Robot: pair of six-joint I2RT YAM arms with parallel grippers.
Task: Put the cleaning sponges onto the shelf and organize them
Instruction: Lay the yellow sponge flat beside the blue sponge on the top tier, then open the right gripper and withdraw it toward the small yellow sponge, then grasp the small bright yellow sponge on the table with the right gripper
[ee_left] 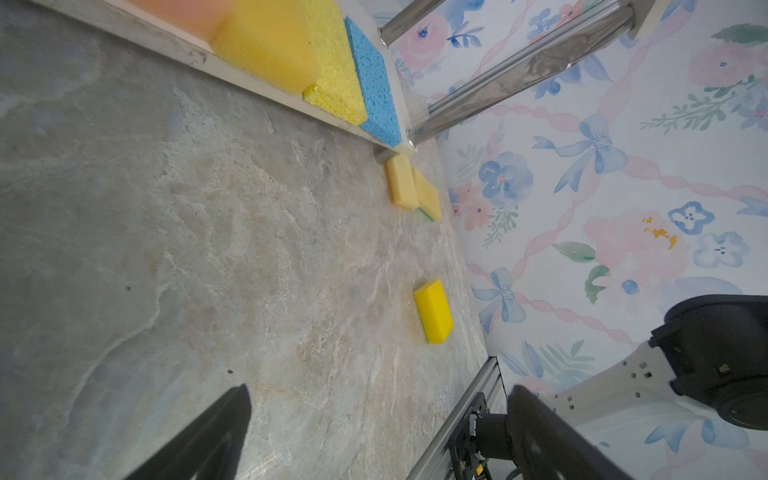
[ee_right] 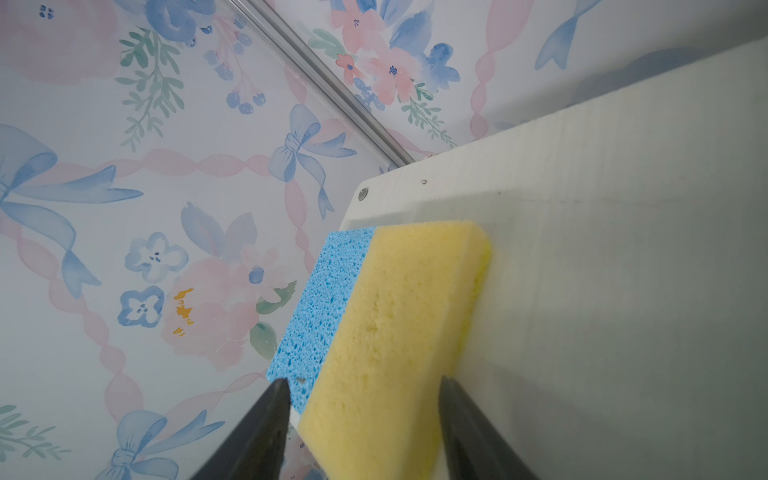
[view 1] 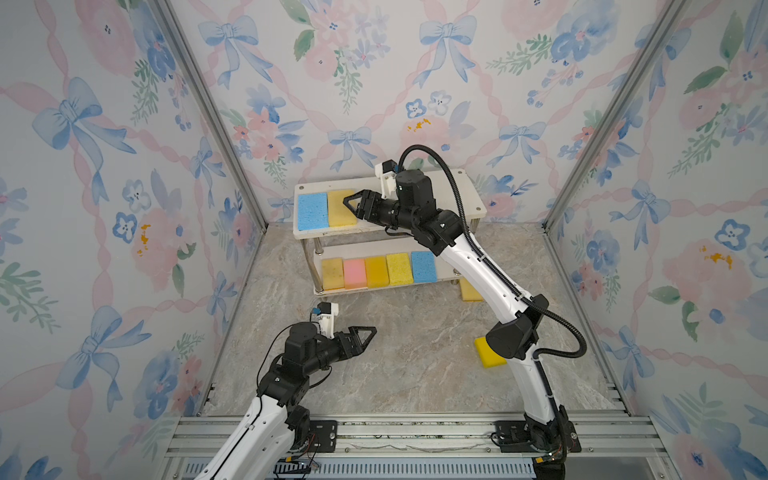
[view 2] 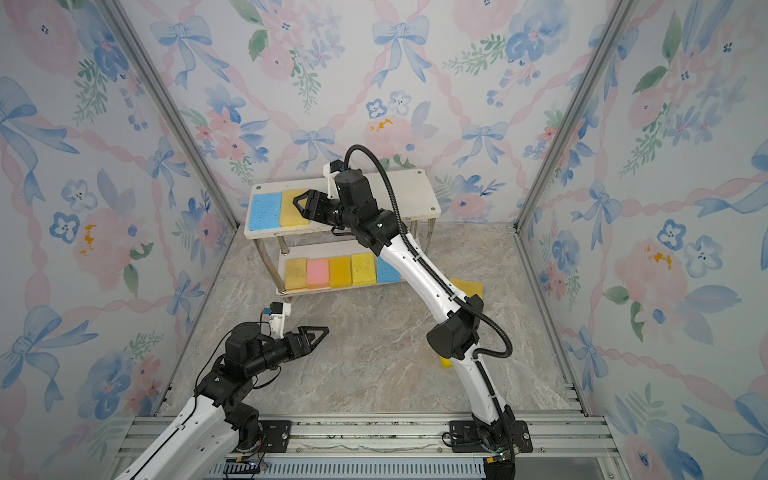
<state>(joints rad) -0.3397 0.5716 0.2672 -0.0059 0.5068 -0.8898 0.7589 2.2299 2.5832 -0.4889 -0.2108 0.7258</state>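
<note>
A pale yellow rectangular foam sponge [ee_right: 390, 324] atop the white two-tier shelf [ee_right: 623, 249] is straddled by the right gripper [view 1: 351, 210], jaws apart; the left gripper [view 1: 370, 338] is held spread, empty.

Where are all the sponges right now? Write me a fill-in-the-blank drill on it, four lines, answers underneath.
1. The shelf holds ___ sponges in a row on its lower tier.
2. On the top tier, the blue sponge lies beside another sponge, coloured ___.
3. Off the shelf, ___ loose sponges lie on the marble surface.
4. The left end effector holds ___.

Missing words: five; yellow; three; nothing.
</note>
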